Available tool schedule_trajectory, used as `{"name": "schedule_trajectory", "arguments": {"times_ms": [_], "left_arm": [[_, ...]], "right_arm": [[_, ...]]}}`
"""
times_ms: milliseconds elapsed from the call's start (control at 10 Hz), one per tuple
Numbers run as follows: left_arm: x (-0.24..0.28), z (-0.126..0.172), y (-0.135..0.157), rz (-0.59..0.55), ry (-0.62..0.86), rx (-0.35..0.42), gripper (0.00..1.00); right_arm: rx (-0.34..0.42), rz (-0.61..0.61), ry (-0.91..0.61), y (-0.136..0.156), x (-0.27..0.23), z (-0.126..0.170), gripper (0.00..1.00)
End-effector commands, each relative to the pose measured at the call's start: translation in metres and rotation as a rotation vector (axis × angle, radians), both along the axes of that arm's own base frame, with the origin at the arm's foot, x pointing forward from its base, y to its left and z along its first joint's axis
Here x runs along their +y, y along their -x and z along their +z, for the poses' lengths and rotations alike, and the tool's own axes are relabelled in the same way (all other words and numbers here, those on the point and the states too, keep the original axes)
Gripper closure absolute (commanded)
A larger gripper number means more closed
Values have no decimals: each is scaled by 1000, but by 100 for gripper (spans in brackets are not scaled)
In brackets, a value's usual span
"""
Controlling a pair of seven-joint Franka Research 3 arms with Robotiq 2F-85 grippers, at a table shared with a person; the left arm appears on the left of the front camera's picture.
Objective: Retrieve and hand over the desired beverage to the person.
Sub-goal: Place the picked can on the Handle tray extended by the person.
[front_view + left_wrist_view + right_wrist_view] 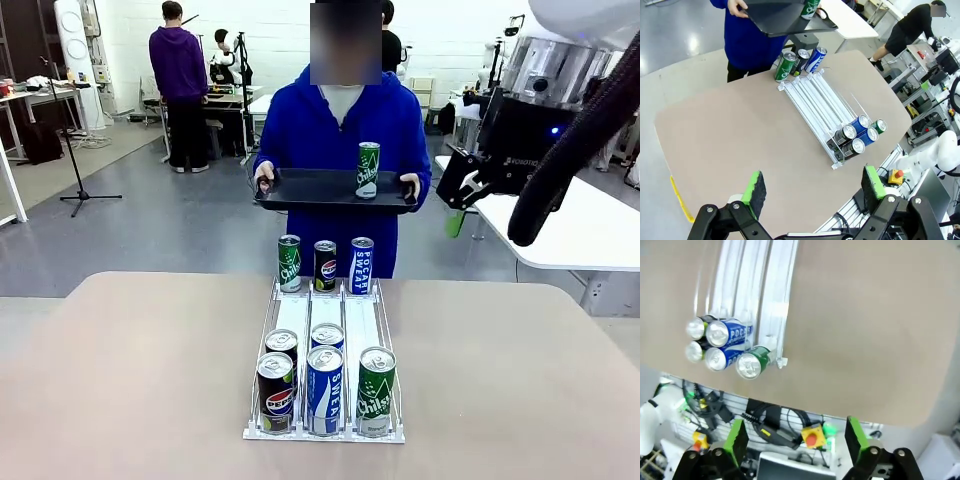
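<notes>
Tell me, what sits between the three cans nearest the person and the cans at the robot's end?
Just the rack's bare white lanes; no can lies between the far three cans and the near cans. The front view shows it.

Bare table flanks the rack; a tray seemingly overhangs its far cans.

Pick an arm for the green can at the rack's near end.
Right, probably. The green can sits in the rack's right lane, and the right gripper is open. The left gripper would have to cross the Pepsi and Pocari cans.
</notes>
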State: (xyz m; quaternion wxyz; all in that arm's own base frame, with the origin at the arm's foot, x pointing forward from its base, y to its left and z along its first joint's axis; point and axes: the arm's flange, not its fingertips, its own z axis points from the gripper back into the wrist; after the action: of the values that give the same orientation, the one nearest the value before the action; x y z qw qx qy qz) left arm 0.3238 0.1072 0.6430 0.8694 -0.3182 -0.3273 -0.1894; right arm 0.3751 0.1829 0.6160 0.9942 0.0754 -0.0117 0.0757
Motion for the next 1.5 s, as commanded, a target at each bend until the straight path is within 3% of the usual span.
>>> {"name": "schedule_trajectory", "arguments": {"times_ms": [0,700,1100,1400], "left_arm": [[2,0,0,-16,6,-21,0],[2,0,0,-16,6,-21,0],[2,0,0,-16,6,-21,0],[2,0,0,-16,6,-21,0]], "right_arm": [[-48,16,25,14,4,8,0],[-46,18,9,15,8,16,0],[-345,284,-147,64,-126,7,0],[-492,210,-364,81,-219,14,0]]}}
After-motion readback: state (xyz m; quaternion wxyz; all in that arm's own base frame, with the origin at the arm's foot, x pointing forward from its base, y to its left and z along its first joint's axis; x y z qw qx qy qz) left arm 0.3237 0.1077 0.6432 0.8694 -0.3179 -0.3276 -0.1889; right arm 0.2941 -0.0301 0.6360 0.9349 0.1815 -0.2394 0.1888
